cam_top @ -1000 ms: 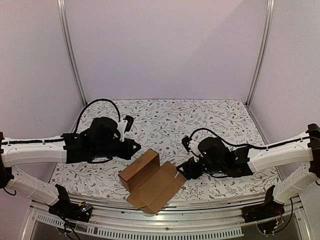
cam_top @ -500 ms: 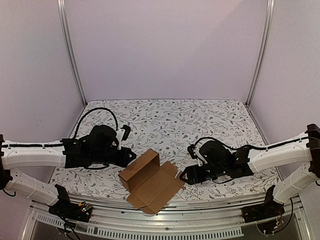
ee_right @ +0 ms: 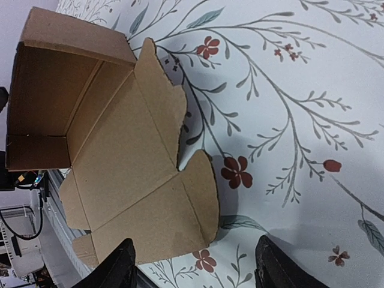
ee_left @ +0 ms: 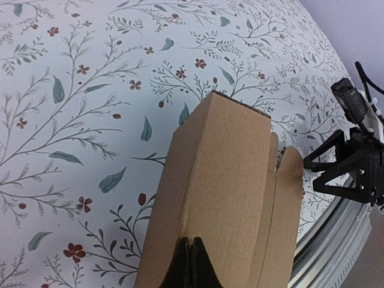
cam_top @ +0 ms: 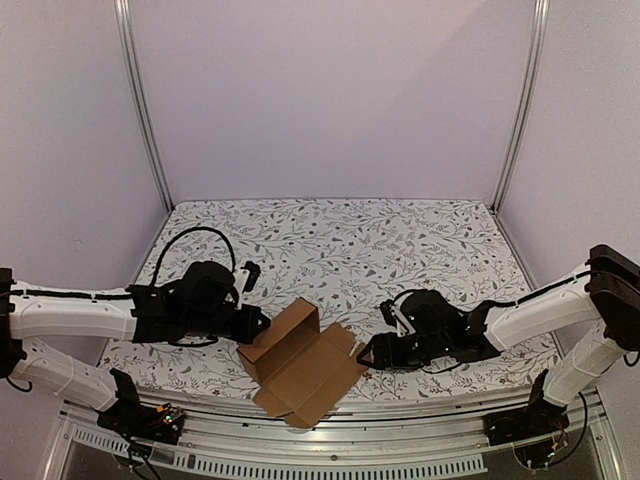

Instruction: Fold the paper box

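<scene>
The paper box point(cam_top: 300, 365) is brown cardboard, half formed: its rear part stands up as walls, and its front panel and rounded tabs lie flat near the table's front edge. My left gripper point(cam_top: 258, 325) is shut, its joined fingertips point(ee_left: 192, 264) resting against the outside of the box's left wall point(ee_left: 222, 180). My right gripper point(cam_top: 372, 352) is open, low over the cloth by the box's right side. In the right wrist view the rounded tab point(ee_right: 201, 192) lies between and just ahead of its spread fingers point(ee_right: 123, 267), with nothing held.
A floral cloth point(cam_top: 400, 240) covers the table. The metal rail point(cam_top: 420, 412) of the front edge runs just beyond the box's flat flaps. Plain walls and two upright frame posts point(cam_top: 140, 110) close the back and sides.
Both arms have come down and toward the front edge. The left gripper has moved down to the box's left wall; the right gripper has sunk to the cloth beside the right tab.
</scene>
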Controlling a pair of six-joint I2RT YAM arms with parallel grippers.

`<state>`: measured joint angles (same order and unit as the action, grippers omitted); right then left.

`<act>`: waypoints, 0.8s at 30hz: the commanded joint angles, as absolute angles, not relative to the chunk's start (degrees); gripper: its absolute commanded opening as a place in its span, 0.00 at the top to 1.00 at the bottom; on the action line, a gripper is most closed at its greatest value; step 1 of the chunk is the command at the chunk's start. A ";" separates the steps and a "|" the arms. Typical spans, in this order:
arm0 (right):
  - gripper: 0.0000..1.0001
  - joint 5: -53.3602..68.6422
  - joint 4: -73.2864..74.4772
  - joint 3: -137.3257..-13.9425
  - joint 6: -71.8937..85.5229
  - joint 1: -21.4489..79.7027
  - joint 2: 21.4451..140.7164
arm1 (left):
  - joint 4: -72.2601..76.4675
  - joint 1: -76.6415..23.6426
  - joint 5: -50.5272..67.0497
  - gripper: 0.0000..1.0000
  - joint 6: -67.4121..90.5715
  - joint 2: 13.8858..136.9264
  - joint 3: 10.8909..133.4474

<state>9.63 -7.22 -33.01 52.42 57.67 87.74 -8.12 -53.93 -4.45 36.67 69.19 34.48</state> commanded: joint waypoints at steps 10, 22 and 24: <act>0.40 16.52 -29.56 -26.47 62.78 55.93 98.05 | -3.75 -53.79 -2.88 1.00 38.68 72.43 32.00; 0.61 18.50 -36.04 -25.46 64.34 55.23 101.89 | -4.61 -53.79 -3.48 1.00 38.23 73.93 33.30; 0.65 18.47 -36.37 -25.30 64.22 55.14 101.62 | -4.97 -53.79 -3.61 1.00 38.24 73.92 33.31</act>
<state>18.06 -39.05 -27.16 64.07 55.66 99.96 -1.06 -53.93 -3.66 38.22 72.29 33.41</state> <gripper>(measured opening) 0.374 0.003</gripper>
